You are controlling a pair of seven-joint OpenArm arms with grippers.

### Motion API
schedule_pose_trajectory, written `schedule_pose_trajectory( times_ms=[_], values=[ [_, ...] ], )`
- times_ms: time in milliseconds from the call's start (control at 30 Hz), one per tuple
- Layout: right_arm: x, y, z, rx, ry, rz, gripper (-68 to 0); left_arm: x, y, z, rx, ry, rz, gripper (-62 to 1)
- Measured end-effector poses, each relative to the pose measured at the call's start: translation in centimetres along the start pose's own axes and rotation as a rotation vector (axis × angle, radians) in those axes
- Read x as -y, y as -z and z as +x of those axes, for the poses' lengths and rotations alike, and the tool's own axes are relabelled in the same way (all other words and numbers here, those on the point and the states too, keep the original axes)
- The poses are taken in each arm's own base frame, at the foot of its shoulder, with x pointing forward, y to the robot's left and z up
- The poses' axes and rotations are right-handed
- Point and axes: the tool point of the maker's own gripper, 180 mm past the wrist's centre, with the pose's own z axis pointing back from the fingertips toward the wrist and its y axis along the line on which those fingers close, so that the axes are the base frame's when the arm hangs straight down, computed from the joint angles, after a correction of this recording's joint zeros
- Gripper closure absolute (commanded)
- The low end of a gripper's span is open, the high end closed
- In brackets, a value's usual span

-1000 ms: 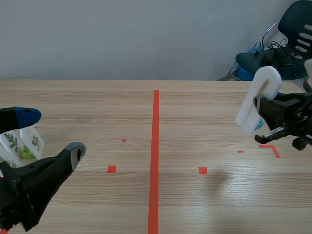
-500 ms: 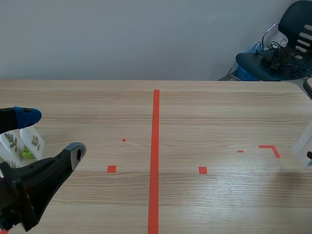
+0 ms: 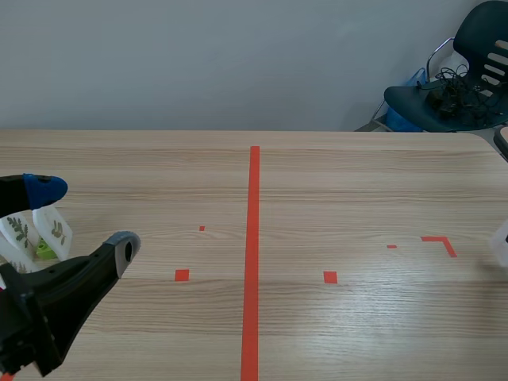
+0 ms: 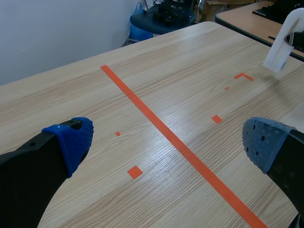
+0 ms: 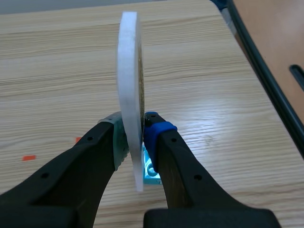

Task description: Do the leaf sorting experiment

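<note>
Right gripper (image 5: pixel 135 135) pulls back to the edge of the table (image 3: pixel 317 182), pinching an upright white card (image 5: pixel 129 85). Left gripper (image 4: pixel 166 142) stands spread wide.

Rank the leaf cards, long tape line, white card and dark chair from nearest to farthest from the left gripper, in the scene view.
From the left gripper:
1. leaf cards, right beside it on the left.
2. long tape line, down the middle.
3. white card, at the right edge.
4. dark chair, farthest back on the right.
</note>
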Motion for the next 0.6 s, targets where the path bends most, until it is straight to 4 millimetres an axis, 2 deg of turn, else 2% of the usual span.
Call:
schedule_pose_trajectory(
  times_ms=[167, 300, 533, 600],
  values=[
    [0.23, -0.19, -0.2, 0.012, -0.033, -0.005, -2.5, 0.0, 0.0, 0.0, 0.0, 0.0, 0.0, -62.3],
    [0.21, -0.18, -0.23, 0.01, -0.033, -0.004, -8.5, 0.0, 0.0, 0.0, 0.0, 0.0, 0.0, -62.3],
    [0.21, -0.18, -0.31, 0.006, -0.033, -0.004, -9.1, 0.0, 0.0, 0.0, 0.0, 0.0, 0.0, -62.3],
    [0.19, -0.18, -0.31, 0.006, -0.033, -0.003, -12.9, 0.0, 0.0, 0.0, 0.0, 0.0, 0.0, -62.3]
  ],
)
